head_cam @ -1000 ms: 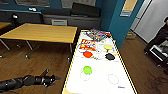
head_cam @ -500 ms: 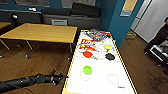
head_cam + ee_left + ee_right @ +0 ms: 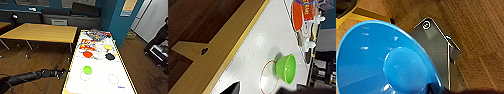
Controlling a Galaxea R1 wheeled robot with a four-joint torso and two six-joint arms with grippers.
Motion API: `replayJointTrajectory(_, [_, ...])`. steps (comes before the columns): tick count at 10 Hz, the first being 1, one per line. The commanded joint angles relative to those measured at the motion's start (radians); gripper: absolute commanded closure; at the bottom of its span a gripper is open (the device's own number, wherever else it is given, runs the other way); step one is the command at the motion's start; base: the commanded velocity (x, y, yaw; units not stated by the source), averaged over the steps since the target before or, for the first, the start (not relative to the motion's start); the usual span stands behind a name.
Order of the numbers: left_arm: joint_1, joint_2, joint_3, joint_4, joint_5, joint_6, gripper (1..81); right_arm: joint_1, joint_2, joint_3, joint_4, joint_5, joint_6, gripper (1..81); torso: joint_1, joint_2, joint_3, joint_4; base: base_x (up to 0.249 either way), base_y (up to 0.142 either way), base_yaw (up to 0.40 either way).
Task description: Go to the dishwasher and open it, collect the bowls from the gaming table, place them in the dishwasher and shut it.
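Reaching beside the gaming table [image 3: 100,75], the left hand [image 3: 63,73] nears the green bowl [image 3: 87,69].

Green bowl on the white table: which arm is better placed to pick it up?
Left, probably. The left gripper hangs at the gaming table edge, level with the green bowl. The right wrist view shows a blue bowl close up, so that arm looks occupied.

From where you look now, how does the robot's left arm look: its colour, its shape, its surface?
In the head view the left arm is a long, slim, dark grey to black limb, roughly tubular, with a slightly wrinkled, matte cover. It narrows toward a black left hand made of angular parts. I can make out no markings or loose cables.
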Motion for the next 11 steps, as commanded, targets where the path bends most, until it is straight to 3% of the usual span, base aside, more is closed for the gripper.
replayJointTrajectory(1, [-0.163,0.048,-0.06,0.01,0.027,-0.016,1.0,0.019,-0.049,0.021,0.002,-0.056,0.001,81.1,0.0,0.0,0.0,0.0,0.0,0.0,0.0])
replayJointTrajectory(4, [-0.16,0.153,-0.12,0.05,0.059,-0.014,1.0,0.019,-0.038,0.014,0.002,-0.061,0.001,81.1,0.0,0.0,0.0,0.0,0.0,0.0,0.0])
replayJointTrajectory(6, [-0.164,0.207,-0.16,0.066,0.121,-0.014,1.0,0.019,-0.034,0.009,0.0,-0.062,0.001,81.1,0.0,0.0,0.0,0.0,0.0,0.0,0.0])
replayJointTrajectory(9, [-0.213,0.287,-0.192,0.072,0.352,-0.017,1.0,0.028,-0.027,0.004,0.0,-0.073,0.001,81.1,0.0,0.0,0.0,0.0,0.0,0.0,0.0])
replayJointTrajectory(10, [-0.233,0.311,-0.195,0.072,0.424,-0.037,1.0,0.03,-0.023,0.004,-0.002,-0.077,0.001,81.1,0.0,0.0,0.0,0.0,0.0,0.0,0.0])
replayJointTrajectory(11, [-0.244,0.322,-0.194,0.072,0.44,-0.069,1.0,0.03,-0.02,0.001,-0.003,-0.079,0.001,81.1,0.0,0.0,0.0,0.0,0.0,0.0,0.0])
